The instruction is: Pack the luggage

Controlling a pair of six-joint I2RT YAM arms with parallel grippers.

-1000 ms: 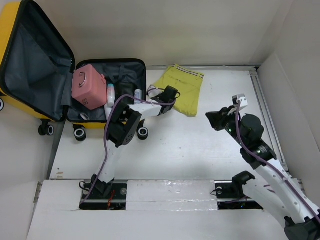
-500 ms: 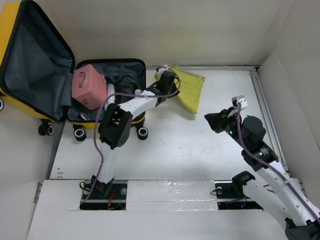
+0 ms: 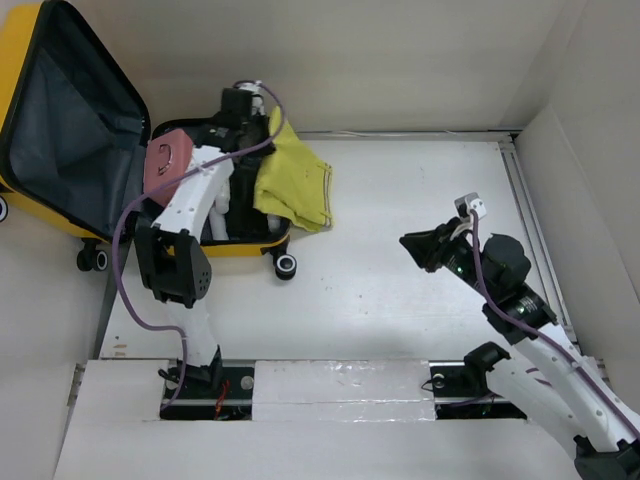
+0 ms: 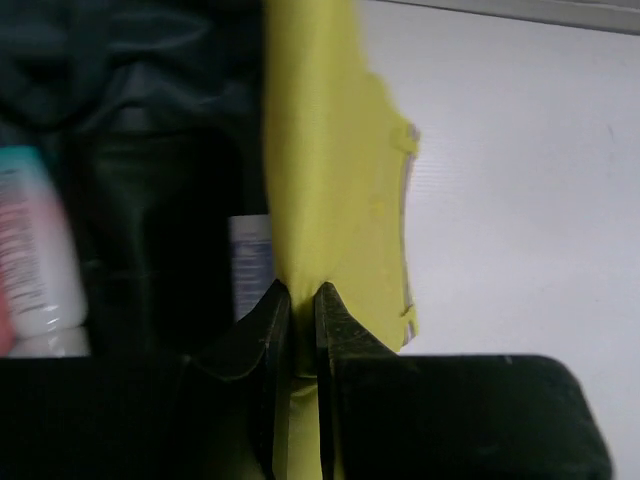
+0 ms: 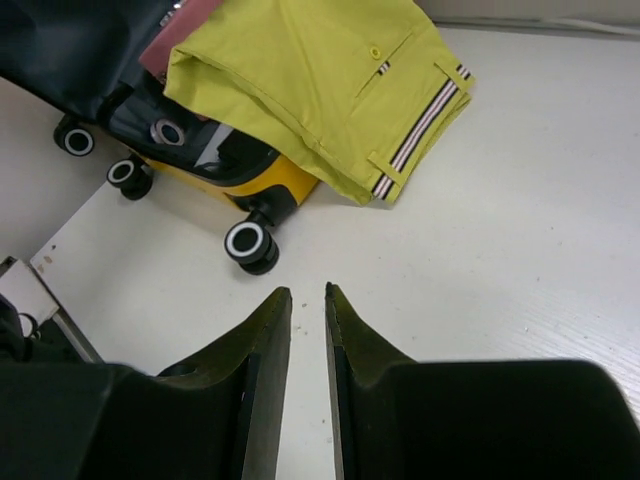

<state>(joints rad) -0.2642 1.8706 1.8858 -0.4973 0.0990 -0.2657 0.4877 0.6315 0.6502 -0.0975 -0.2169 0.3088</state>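
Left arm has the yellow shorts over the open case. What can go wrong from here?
1. The shorts lie across the right rim of the luggage, part hanging outside. Released here, they may slide onto the table or block closing.
2. The left gripper pinches only a thin fold in its jaws, so the cloth may slip out early.
3. A bottle sits below, and lowering may knock it.

Inside the luggage (image 3: 235, 248), the pink case (image 3: 165, 160) fills the left end, the left arm (image 3: 195, 195) lies across the middle, and the yellow trousers (image 3: 295, 185) drape over its right wall, so there is little way in from above. Right of the luggage the table (image 3: 400, 190) lies open; the back wall (image 3: 350, 60) stands close behind it, and its raised lid (image 3: 70, 130) blocks the left
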